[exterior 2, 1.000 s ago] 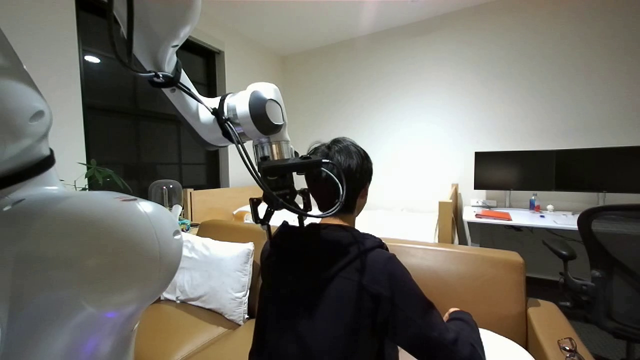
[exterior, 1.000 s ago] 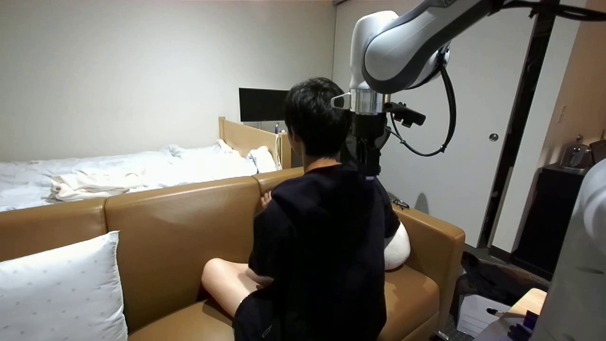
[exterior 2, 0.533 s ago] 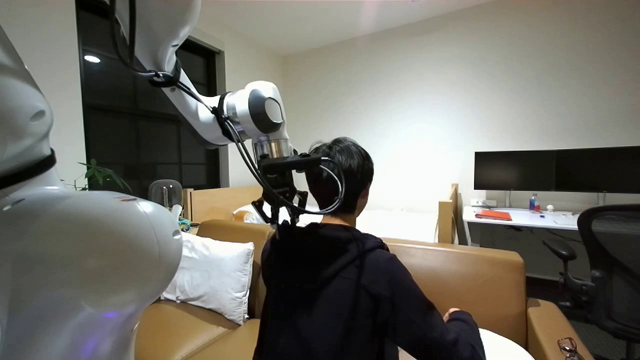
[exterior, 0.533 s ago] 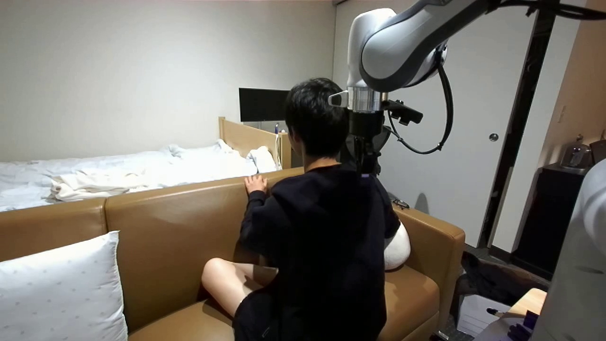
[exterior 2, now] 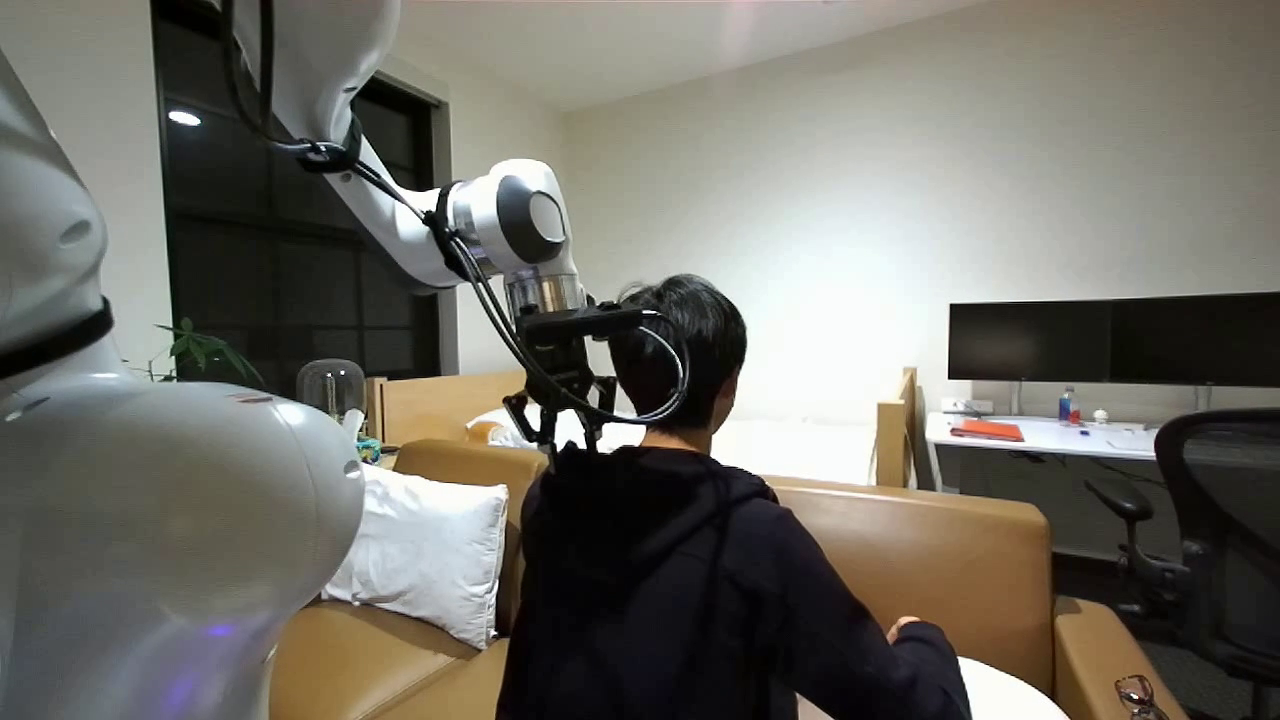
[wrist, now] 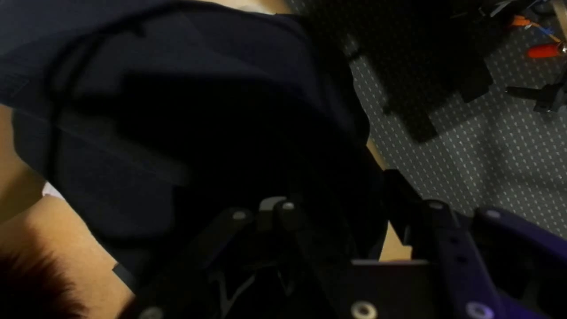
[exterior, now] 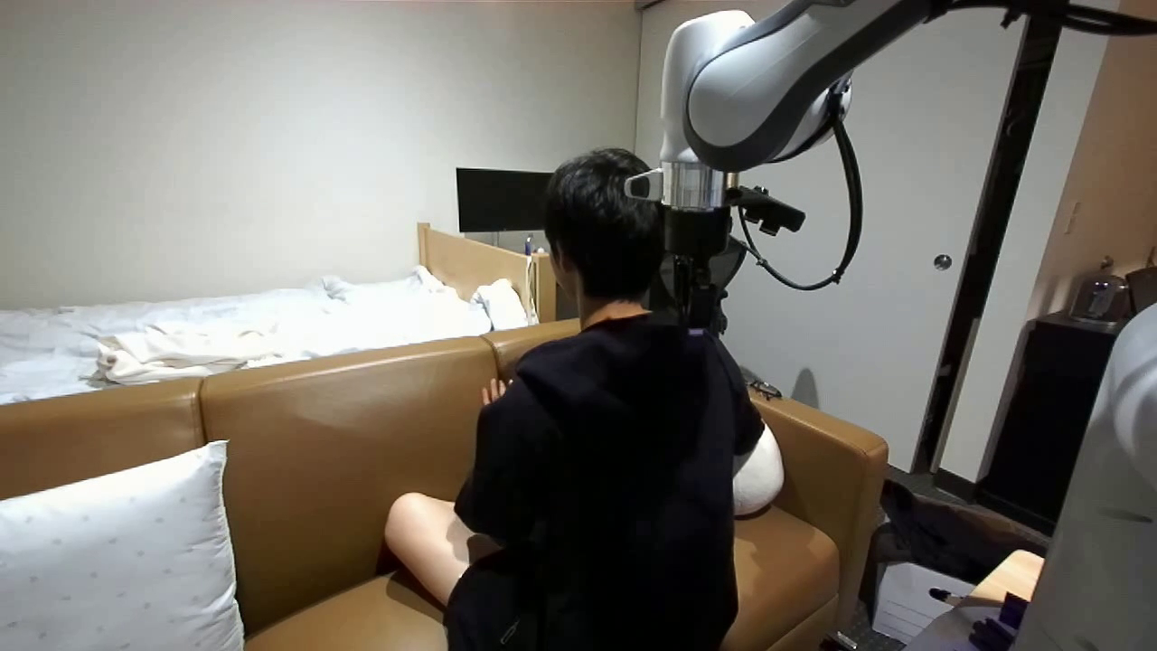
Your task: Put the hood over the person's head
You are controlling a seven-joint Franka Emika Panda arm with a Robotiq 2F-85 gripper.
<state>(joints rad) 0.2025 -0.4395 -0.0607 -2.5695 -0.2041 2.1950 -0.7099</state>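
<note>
The person's head [exterior 2: 690,340] with short black hair faces away, bare, in both exterior views; hair [wrist: 31,288] shows at the wrist view's lower left. The dark navy hood [exterior 2: 640,510] lies down behind the neck on the person's upper back. My gripper [exterior 2: 570,455] points down at the hood's edge, beside the neck. Its fingers stand part way apart. The fingertips merge with black cloth, so a hold on the hood cannot be made out. In the wrist view, dark cloth [wrist: 199,53] fills the space before the gripper [wrist: 361,177].
The person sits on a tan sofa [exterior: 343,425]. White pillows [exterior 2: 425,550] lie on it. A bed [exterior: 271,316] stands behind the backrest. Glasses [exterior 2: 1138,692] lie on the armrest. A desk with monitors [exterior 2: 1030,340] is at the back.
My fingers have drawn closer together than one second ago. The arm has hardly moved. The person's hand moved up onto the backrest and has come down again. The hood looks little changed.
</note>
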